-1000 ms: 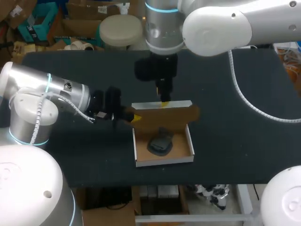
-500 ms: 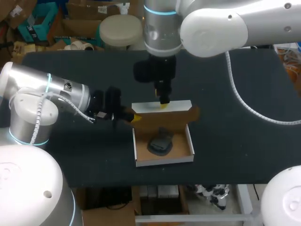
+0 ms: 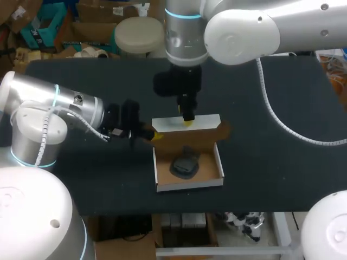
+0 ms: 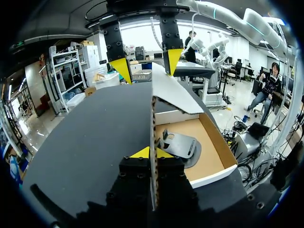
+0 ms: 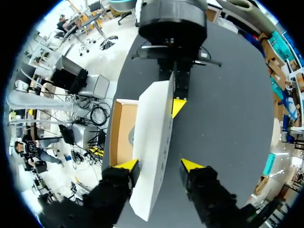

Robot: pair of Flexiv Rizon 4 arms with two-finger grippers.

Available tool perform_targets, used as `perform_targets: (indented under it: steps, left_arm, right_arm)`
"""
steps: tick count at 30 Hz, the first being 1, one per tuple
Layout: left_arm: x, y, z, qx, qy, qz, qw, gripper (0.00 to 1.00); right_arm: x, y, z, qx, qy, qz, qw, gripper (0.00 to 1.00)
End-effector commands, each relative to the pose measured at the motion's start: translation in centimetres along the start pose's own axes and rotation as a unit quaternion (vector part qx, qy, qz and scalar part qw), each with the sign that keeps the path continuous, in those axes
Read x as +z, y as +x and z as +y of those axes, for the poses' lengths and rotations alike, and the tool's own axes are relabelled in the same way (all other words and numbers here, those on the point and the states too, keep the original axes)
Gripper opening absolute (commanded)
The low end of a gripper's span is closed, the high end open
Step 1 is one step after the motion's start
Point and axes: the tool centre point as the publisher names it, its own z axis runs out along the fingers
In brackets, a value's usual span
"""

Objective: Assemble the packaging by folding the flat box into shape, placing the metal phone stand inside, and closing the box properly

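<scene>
The open box (image 3: 189,185), white outside and brown inside, sits mid-table with the dark metal phone stand (image 3: 184,164) lying in it. Its lid (image 3: 187,122) stands raised along the far side. My right gripper (image 3: 187,120) comes down from above, open, straddling the lid's top edge. In the right wrist view the white lid (image 5: 154,137) runs between the fingers of that gripper (image 5: 160,166), against one pad and clear of the other. My left gripper (image 3: 154,135) is shut on the box's left side flap (image 4: 153,118), seen edge-on in the left gripper (image 4: 152,153), with the stand (image 4: 181,145) beside it.
The dark table (image 3: 271,162) stretches bare to the right of the box and in front of it. My left arm lies low along the table's left part; my right arm hangs over the far middle.
My right gripper has edged slightly left at the lid, and a little more of the lid's white face shows. The left arm and the stand have not moved.
</scene>
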Motion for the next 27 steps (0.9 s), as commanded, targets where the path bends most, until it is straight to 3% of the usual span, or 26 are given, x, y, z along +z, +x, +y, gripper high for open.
perform_targets:
  steps: [1, 9, 11, 13, 24, 25, 26, 27]
  left_arm:
    - [0.2, 0.0, 0.1, 0.0, -0.001, 0.001, 1.0, 0.0]
    - [0.2, 0.0, 0.1, 0.0, -0.001, 0.001, 1.0, 0.0]
    - [0.2, 0.0, 0.1, 0.0, -0.001, 0.001, 1.0, 0.0]
    - [0.2, 0.0, 0.1, 0.0, -0.001, 0.001, 1.0, 0.0]
    - [0.2, 0.0, 0.1, 0.0, -0.001, 0.001, 1.0, 0.0]
    - [0.2, 0.0, 0.1, 0.0, -0.001, 0.001, 1.0, 0.0]
    - [0.2, 0.0, 0.1, 0.0, -0.001, 0.001, 1.0, 0.0]
    - [0.2, 0.0, 0.1, 0.0, -0.001, 0.001, 1.0, 0.0]
  right_arm:
    - [0.4, -0.6, 0.2, -0.002, 0.0, 0.01, 1.0, 0.49]
    - [1.1, -0.8, 0.2, -0.003, -0.001, 0.025, 1.0, 0.41]
    - [1.2, -0.8, 0.2, -0.004, -0.002, 0.028, 1.0, 0.26]
    - [1.2, -0.8, 0.2, -0.005, -0.004, 0.029, 1.0, 0.0]
    - [0.9, 0.0, 0.3, -0.015, -0.017, 0.028, 0.999, 0.01]
    - [0.7, 0.1, 0.3, -0.017, -0.021, 0.029, 0.999, 0.43]
    - [0.5, 0.2, 0.3, -0.018, -0.023, 0.027, 0.999, 1.0]
    - [0.3, 0.3, 0.2, -0.019, -0.027, 0.024, 0.999, 1.0]
